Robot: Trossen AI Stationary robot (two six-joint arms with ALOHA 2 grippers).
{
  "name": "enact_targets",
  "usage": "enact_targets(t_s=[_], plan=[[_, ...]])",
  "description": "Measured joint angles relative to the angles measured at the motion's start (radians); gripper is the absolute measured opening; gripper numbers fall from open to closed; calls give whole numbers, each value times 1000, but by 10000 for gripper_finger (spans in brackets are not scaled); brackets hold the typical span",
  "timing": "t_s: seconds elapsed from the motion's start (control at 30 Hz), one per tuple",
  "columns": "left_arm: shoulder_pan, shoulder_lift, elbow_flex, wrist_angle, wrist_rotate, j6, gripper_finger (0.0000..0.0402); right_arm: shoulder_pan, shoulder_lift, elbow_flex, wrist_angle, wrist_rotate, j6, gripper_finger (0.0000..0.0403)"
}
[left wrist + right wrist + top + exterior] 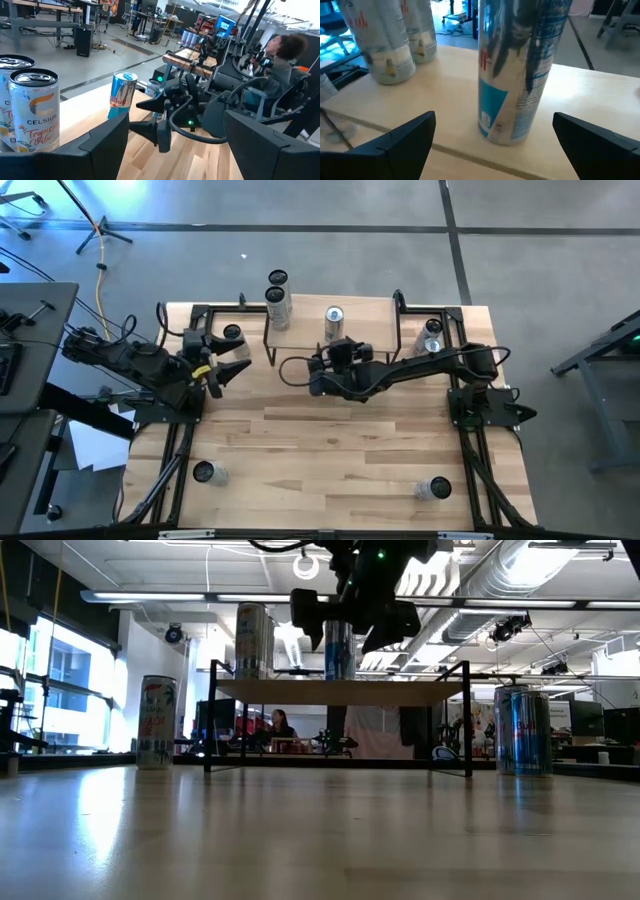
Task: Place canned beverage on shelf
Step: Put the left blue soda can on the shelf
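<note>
right wrist view: blue and silver can (520, 70), upright on the shelf (445, 105) board, standing just ahead of the right gripper (492, 145), centred between its spread fingers (405, 137), bare gap on both sides, nothing held. can sits close to the board's near edge; open board beyond it. two pale cans (395, 40) upright together toward the board's far corner, well apart from the blue can. high view: right gripper (335, 355) just short of the shelf's (310, 315) front edge; open tabletop (330, 450) behind it. left gripper (232, 365) beside the shelf's left end, fingers apart, empty. single cans (203, 472) near the table's front corners.
</note>
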State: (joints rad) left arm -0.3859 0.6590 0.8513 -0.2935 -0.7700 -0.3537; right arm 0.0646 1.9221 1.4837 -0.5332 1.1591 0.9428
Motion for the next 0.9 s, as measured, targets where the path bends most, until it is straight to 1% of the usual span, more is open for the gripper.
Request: enact_targets(t_s=[0.13,0.3,0.37,0.43,0.57,0.67,0.77,0.9], plan=[[0,-9,-1,-6,1,8,296,-1,0,0,-1,-76,-17,389],[0,-22,0,-4,0,28,296,-1,-19,0,23,-167,-160,389],[0,-26,0,-2,-4,42,296,-5,-27,-7,32,-190,-197,389],[0,-34,0,-2,-16,43,296,-10,-44,-41,63,-217,-209,389],[0,-44,0,-7,-21,43,296,-20,-109,-160,214,-222,-208,389],[0,-51,0,-9,-22,43,296,-19,-160,-226,353,-220,-269,389],[0,-55,0,-9,-32,43,296,-19,-181,-252,486,-202,-370,389],[0,-54,-1,-10,-37,43,296,-40,-168,-255,601,-167,-457,389]])
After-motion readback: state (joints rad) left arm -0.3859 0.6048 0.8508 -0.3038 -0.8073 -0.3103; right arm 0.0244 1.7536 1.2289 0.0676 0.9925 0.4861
